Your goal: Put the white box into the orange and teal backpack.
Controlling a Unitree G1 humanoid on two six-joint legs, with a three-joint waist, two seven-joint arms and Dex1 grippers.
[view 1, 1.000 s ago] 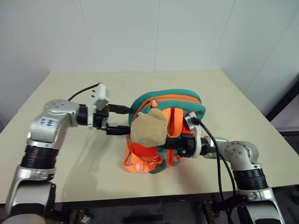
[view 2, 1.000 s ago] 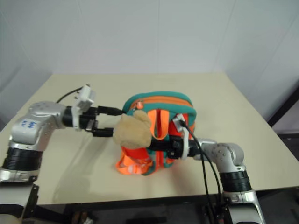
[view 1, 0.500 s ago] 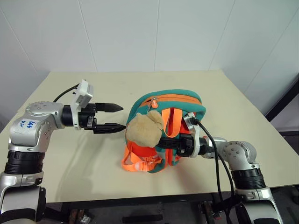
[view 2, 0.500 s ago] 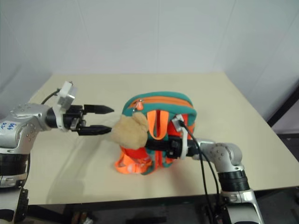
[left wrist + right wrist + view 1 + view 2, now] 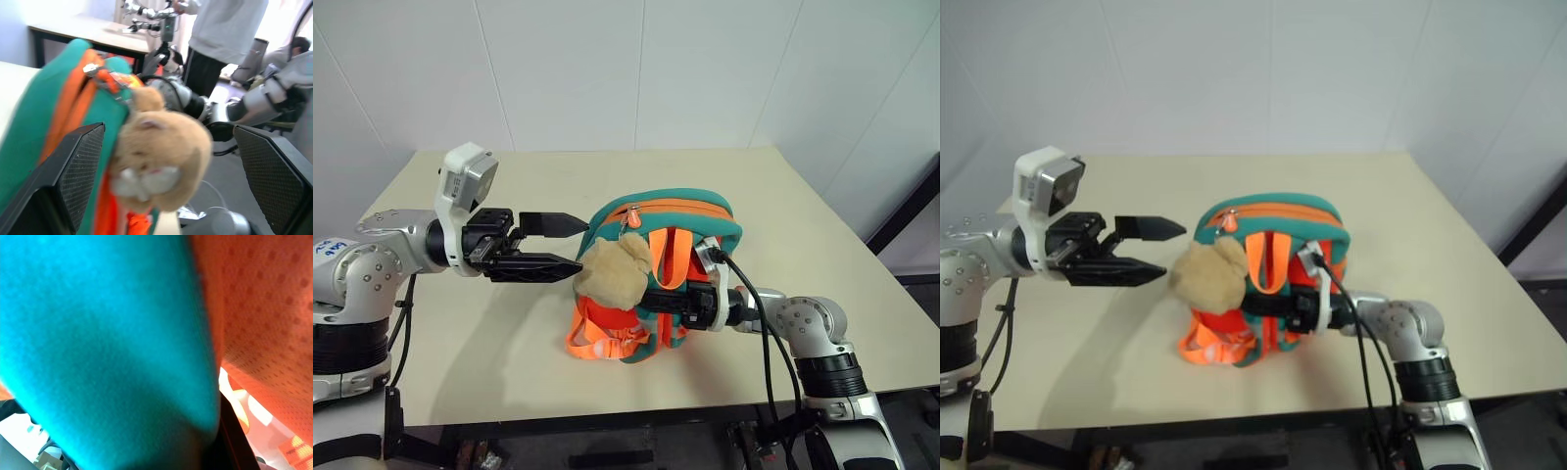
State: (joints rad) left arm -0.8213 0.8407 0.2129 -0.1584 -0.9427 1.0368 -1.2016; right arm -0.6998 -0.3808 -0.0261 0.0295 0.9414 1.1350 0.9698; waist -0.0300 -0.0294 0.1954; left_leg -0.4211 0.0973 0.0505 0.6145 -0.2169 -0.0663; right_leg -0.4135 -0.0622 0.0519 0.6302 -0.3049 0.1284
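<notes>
Left eye view: our left tool (image 5: 566, 245) gapes empty left of the orange and teal backpack (image 5: 695, 220); right tool (image 5: 661, 302) pinches its teal edging.

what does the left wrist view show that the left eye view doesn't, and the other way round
Left wrist view alone: a person in a white top standing in the room beyond the backpack.

Left eye view alone: the table and the left gripper from outside, its fingers open beside the toy.

Both: the orange and teal backpack standing upright, with the tan plush toy hanging on it.
</notes>
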